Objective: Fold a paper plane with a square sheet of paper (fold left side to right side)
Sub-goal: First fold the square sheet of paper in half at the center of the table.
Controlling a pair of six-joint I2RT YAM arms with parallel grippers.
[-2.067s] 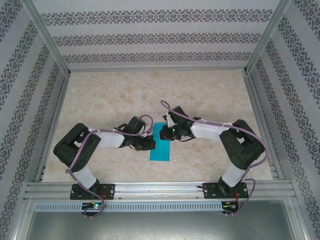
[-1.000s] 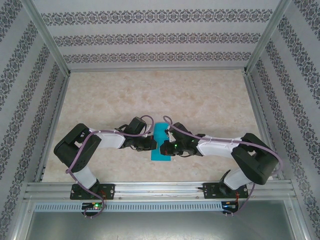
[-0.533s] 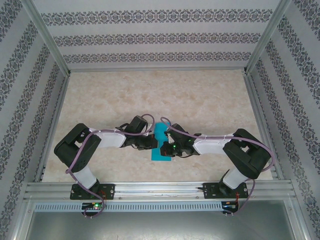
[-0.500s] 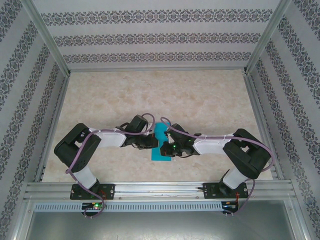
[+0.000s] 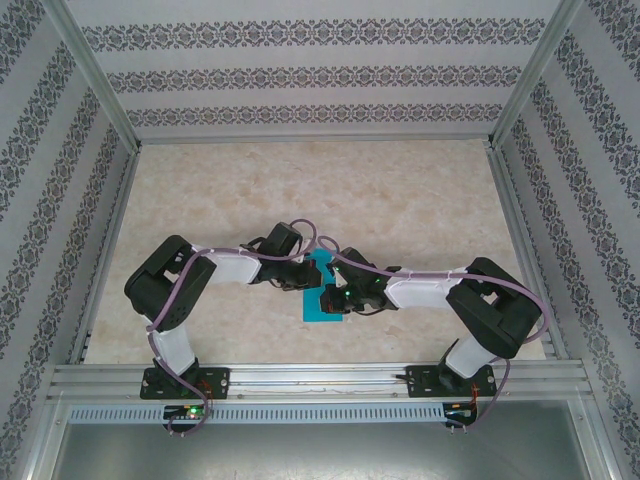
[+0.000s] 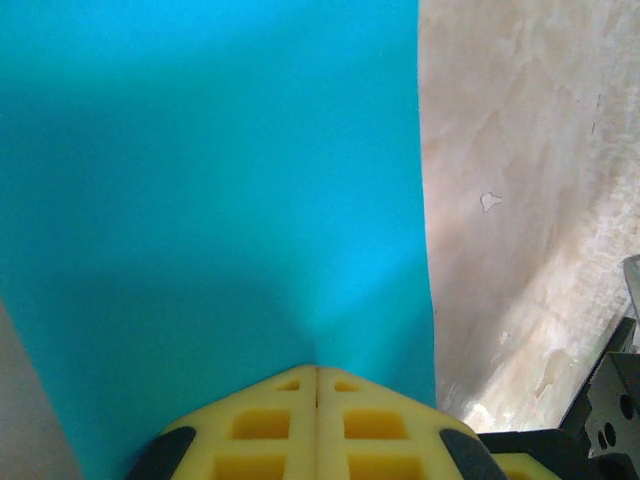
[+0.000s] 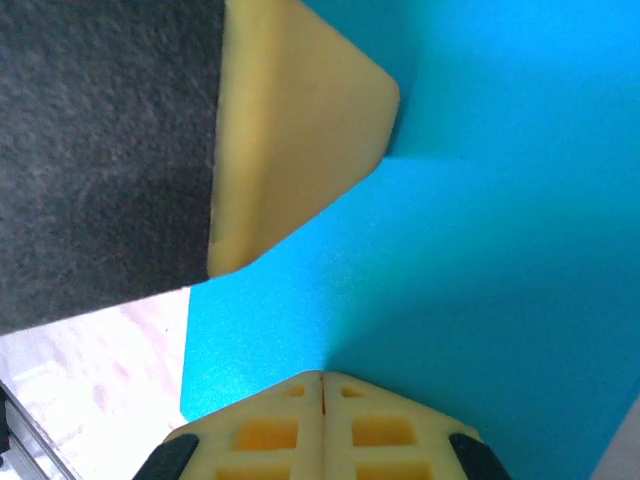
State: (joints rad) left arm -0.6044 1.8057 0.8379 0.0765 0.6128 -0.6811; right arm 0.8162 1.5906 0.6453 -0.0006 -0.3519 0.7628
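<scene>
Thin turquoise-blue paper sheet (image 5: 320,312) was pressed down by left gripper (image 6: 318,368), right gripper (image 7: 322,375); both closed tight, nothing held.

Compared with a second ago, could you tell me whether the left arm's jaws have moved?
Yes. The left arm has carried its shut jaws right, away from the left side rail, farther onto the blue paper.

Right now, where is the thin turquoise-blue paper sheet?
The thin turquoise-blue paper sheet lies at the marbled table's near centre in the top view, between the arms, with the shut left tool and right tool both touching it.
</scene>
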